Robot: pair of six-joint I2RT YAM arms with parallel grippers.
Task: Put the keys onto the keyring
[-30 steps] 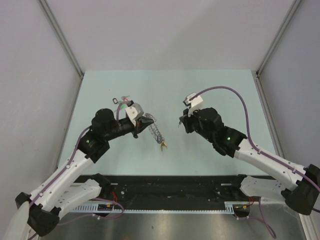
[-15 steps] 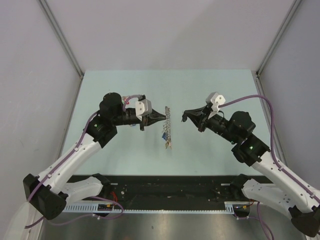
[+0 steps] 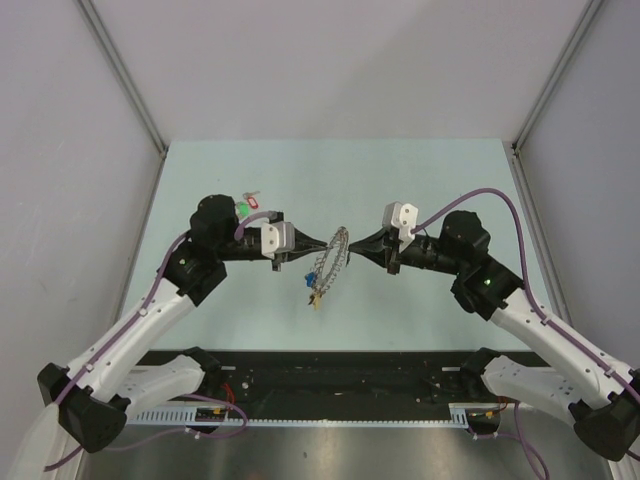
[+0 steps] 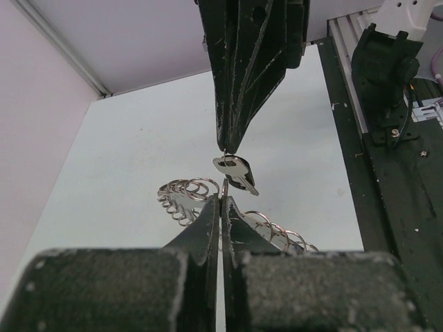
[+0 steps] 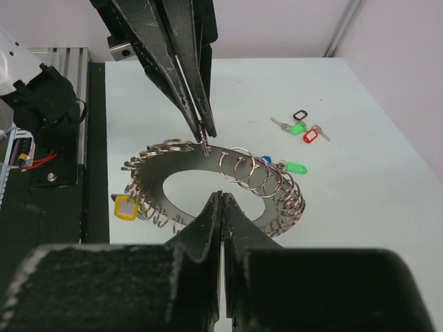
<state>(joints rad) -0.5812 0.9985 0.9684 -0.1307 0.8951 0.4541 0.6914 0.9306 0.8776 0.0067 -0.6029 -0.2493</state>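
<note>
Mid-air, left end effector [image 3: 321,244] pinching keyring, right end effector [image 3: 361,244] pinching key

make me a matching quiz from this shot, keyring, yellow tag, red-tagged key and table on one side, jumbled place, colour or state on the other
Things:
1. keyring
2. yellow tag
3. red-tagged key
4. table

Place, colour or state:
a. lying flat, apart from the keyring
b. pinched in the left gripper
c. pale blue-green
d. hanging from the keyring

Pairs: 1-b, 2-d, 3-a, 4-c
</note>
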